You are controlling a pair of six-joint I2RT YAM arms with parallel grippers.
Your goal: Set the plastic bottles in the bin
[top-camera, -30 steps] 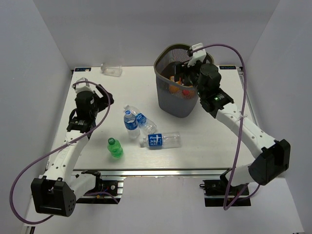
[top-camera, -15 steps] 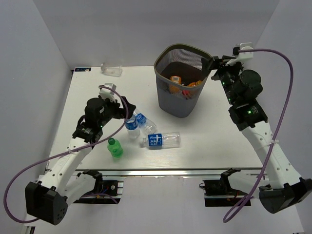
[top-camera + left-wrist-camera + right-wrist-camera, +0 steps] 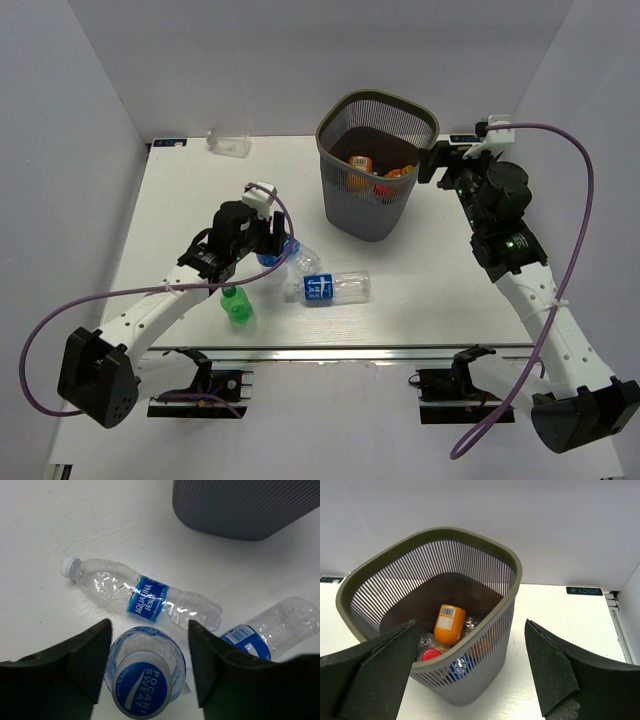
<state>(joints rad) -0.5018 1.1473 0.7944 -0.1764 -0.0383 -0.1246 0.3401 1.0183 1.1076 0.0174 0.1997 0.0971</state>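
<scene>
One upright bottle (image 3: 144, 680) between left end effector (image 3: 148, 626) fingers (image 3: 75, 665), base unseen.

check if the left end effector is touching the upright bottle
Cannot tell. Left wrist view: left end effector straddles the upright bottle, no plain gap or contact.

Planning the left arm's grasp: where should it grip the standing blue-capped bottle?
Grip the blue-capped bottle around its shoulder just below the cap, coming from above. It stands upright with its cap facing the wrist camera, and the open left gripper straddles it.
</scene>
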